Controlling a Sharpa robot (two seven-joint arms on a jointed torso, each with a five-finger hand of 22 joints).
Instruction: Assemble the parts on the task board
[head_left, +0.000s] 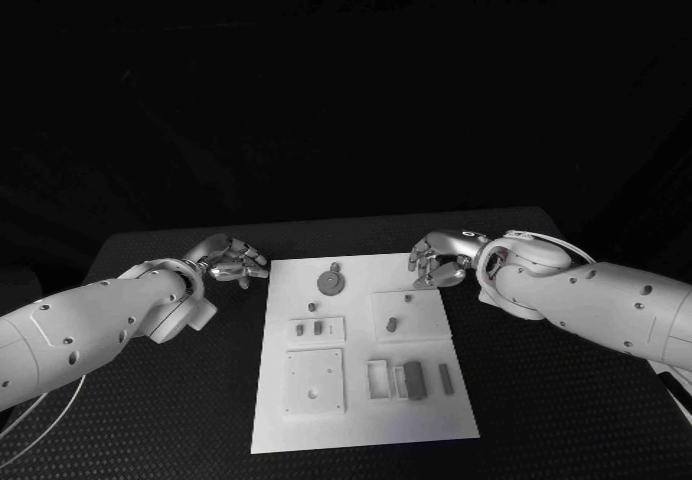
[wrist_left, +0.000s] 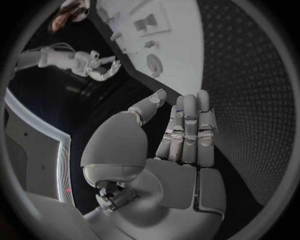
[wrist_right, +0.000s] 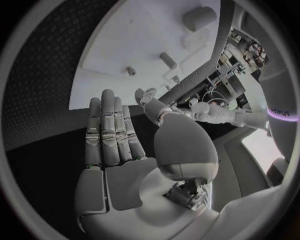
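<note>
Hovering at the task board's (head_left: 361, 420) far corners, left hand (head_left: 231, 262) and right hand (head_left: 440, 260) hold nothing, fingers bent and partly open. Parts (head_left: 415, 379) lie on the board; probably light, rigid, best pinched by their long sides.

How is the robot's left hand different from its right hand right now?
The left robot hand hovers over the black table just beside the task board, while the right robot hand is above the board's far corner. The left one sits at the board's left edge, the right one at its right edge. Both are silver, hold nothing, and have their fingers partly curled.
</note>
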